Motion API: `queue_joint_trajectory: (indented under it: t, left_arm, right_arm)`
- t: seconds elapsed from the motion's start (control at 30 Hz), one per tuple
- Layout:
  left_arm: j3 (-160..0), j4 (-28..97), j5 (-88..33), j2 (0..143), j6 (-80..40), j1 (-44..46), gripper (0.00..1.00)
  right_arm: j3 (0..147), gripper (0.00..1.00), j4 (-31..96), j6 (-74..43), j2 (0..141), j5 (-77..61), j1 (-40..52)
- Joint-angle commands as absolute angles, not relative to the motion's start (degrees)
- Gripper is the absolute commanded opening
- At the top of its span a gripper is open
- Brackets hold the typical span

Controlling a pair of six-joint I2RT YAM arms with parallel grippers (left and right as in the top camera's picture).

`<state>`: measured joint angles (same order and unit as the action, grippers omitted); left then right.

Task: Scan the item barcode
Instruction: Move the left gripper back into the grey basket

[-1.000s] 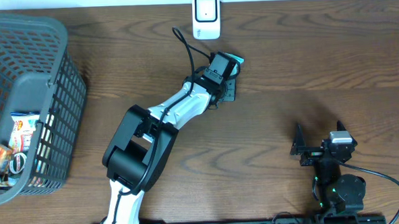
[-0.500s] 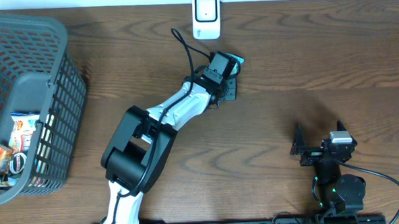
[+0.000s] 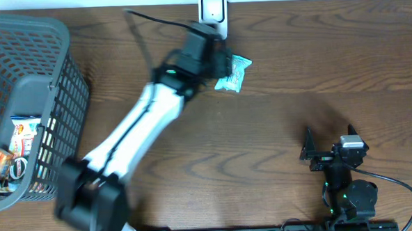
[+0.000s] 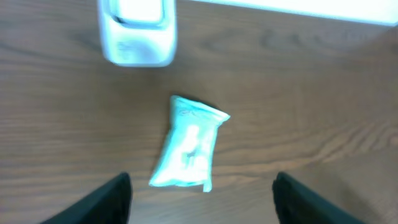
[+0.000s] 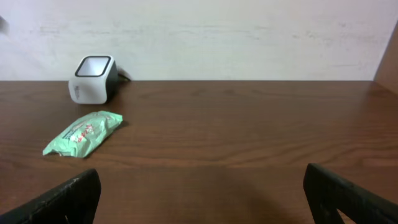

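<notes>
At the bottom corners of the left wrist view, the left fingers (image 4: 112, 199) stand wide apart, empty. Just beyond them a pale green plastic packet (image 4: 189, 146) lies free on the brown wooden tabletop (image 4: 311, 124), near the white boxy scanner (image 4: 138, 31). The right fingers (image 5: 62, 199) are spread too. The likely next step is to leave the packet there and go back to the basket for the next item.

Your left arm (image 3: 140, 122) shows white link covers between black joint housings, with a black cable (image 3: 140, 21) coming off near its wrist. Your right arm (image 3: 347, 182) is all black, with a small green light (image 3: 345, 196) and a second black cable (image 3: 404, 187). The left end effector (image 4: 200, 196) and right end effector (image 5: 200, 193) both have dark, blunt fingers.
</notes>
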<state>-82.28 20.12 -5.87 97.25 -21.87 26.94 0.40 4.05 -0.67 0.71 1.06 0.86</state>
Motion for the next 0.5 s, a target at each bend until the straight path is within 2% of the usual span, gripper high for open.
queue_joint_trajectory:
  t: [0.0,0.13,0.47]
  left_arm:
    - [-82.52,23.97,-5.26,89.34,-18.90,21.89,0.77]
    - [-82.52,29.67,-4.19,80.75,-15.31,13.56,0.82]
    - [-82.50,34.61,3.84,66.85,-13.50,-14.17,0.82]
  right_arm:
    - [0.32,0.99,4.29,-1.26,0.49,0.93,0.40]
    - [0.32,0.99,4.29,-1.26,0.49,0.93,0.40]
    - [0.32,0.99,4.29,-1.26,0.49,0.93,0.40]
